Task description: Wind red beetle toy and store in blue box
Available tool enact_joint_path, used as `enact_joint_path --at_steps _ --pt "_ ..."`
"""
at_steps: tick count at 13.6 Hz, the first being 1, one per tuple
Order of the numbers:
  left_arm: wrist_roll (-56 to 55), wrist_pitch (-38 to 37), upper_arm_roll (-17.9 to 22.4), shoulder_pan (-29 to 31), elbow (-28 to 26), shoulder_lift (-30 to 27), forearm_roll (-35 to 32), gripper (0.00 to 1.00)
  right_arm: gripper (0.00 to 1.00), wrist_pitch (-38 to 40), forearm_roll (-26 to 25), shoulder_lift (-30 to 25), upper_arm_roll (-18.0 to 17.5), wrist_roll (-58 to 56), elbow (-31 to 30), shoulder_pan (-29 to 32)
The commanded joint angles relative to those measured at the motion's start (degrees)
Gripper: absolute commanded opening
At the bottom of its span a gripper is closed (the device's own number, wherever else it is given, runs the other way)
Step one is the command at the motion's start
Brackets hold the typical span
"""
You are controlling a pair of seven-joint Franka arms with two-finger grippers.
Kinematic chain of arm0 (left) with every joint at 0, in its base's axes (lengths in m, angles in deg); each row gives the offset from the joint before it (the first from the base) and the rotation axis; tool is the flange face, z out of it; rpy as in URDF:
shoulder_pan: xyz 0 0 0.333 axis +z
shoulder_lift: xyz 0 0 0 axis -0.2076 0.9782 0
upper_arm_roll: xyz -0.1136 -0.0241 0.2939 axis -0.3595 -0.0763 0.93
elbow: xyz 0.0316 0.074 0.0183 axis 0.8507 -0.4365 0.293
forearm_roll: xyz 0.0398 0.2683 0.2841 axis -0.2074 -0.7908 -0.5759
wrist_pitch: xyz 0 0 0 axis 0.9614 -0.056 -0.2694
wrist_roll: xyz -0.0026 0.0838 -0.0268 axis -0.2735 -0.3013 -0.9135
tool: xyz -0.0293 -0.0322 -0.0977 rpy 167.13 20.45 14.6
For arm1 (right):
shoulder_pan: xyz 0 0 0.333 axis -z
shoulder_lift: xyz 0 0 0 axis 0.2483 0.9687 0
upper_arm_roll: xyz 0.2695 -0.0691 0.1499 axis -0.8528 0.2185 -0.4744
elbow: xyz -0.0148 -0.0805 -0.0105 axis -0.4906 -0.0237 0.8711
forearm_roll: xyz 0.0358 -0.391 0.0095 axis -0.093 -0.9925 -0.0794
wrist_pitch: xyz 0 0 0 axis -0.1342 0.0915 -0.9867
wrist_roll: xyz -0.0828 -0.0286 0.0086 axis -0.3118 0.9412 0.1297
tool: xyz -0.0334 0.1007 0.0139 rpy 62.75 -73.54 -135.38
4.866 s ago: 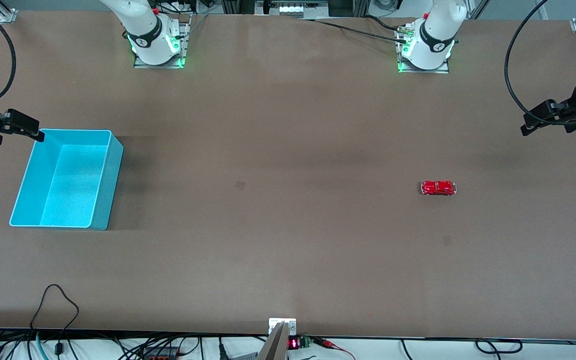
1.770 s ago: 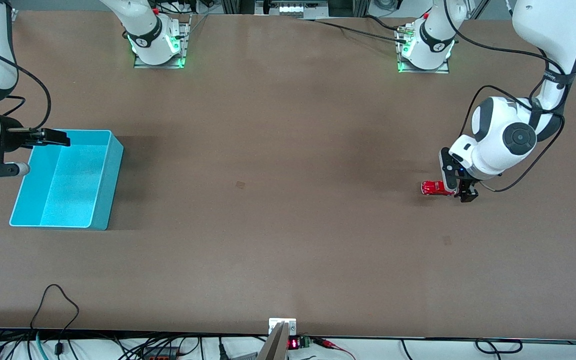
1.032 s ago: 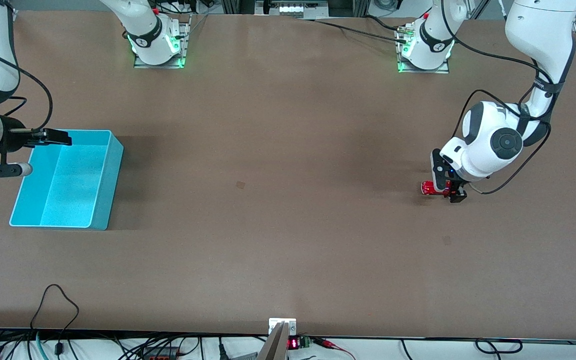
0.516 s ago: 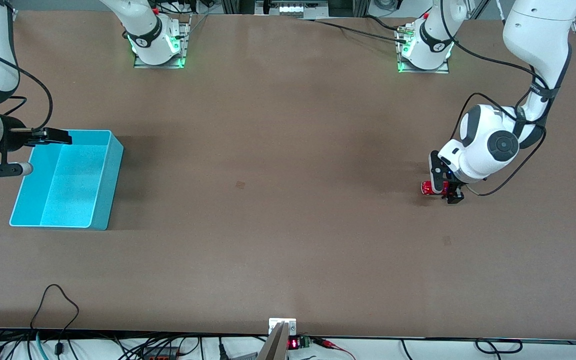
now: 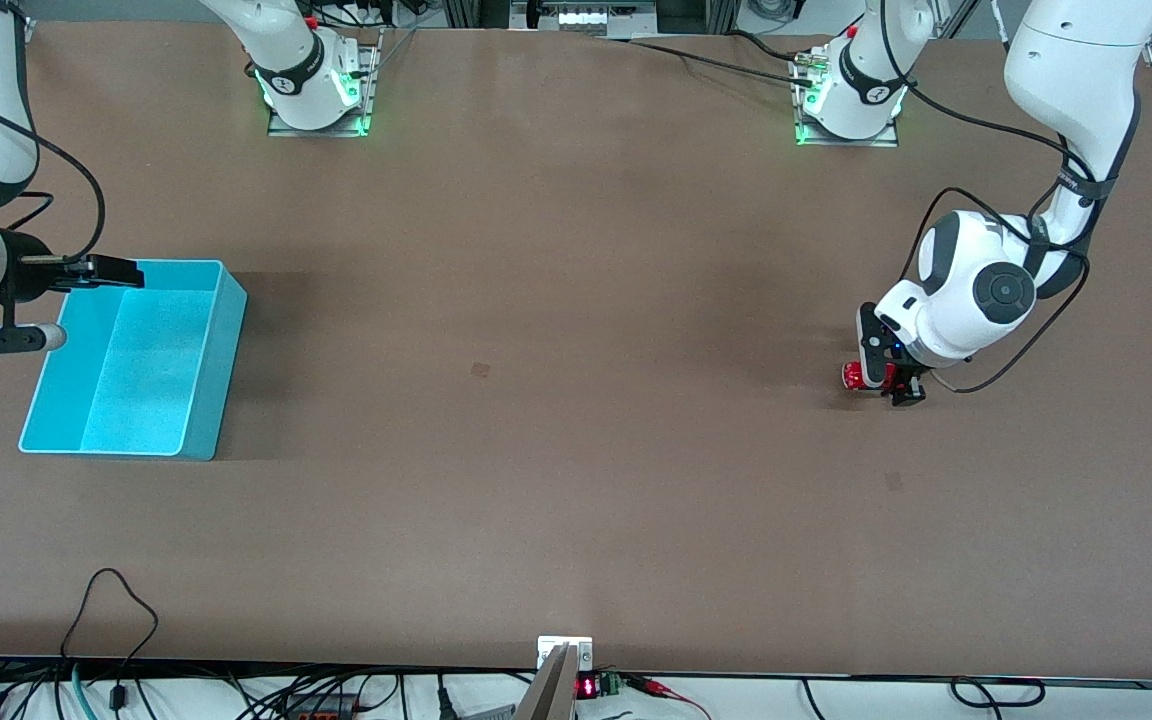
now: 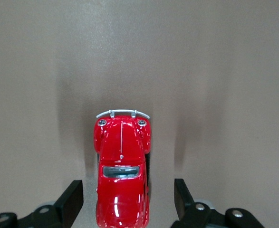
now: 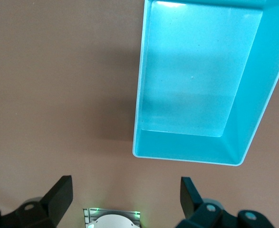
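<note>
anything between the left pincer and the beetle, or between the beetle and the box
Nothing visible. The left pincer is open, its fingers either side of the beetle with gaps showing. Only bare table lies between it and the box at the right arm's end.

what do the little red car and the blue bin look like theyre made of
Red beetle toy: glossy painted shell with sharp highlights on the roof and a silvery bumper, probably die-cast metal or hard plastic; the look leaves that open.

Blue box: thin-walled moulded plastic with rounded corners; the floor looks faintly grainy and matte, and the walls pick up a soft sheen.
</note>
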Motion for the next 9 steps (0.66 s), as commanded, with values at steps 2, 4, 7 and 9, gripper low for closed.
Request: enact_joint_path --at_steps 2,4,7,9 --pt "1.0 0.5 -0.4 0.6 0.2 -0.3 -0.7 0.55 1.00 0.7 0.1 -0.1 -0.3 0.4 -0.1 0.3" --pt "1.0 0.5 -0.4 0.6 0.2 -0.4 -0.7 0.44 1.00 0.8 0.1 -0.2 -0.3 0.4 -0.1 0.3" --pt "1.4 0.3 -0.4 0.7 0.1 -0.6 -0.7 0.42 1.00 0.9 0.1 -0.2 -0.3 0.4 -0.1 0.3" --pt "1.8 0.3 -0.4 0.7 0.2 -0.5 -0.7 0.39 1.00 0.9 0.1 -0.2 -0.3 0.4 -0.1 0.3"
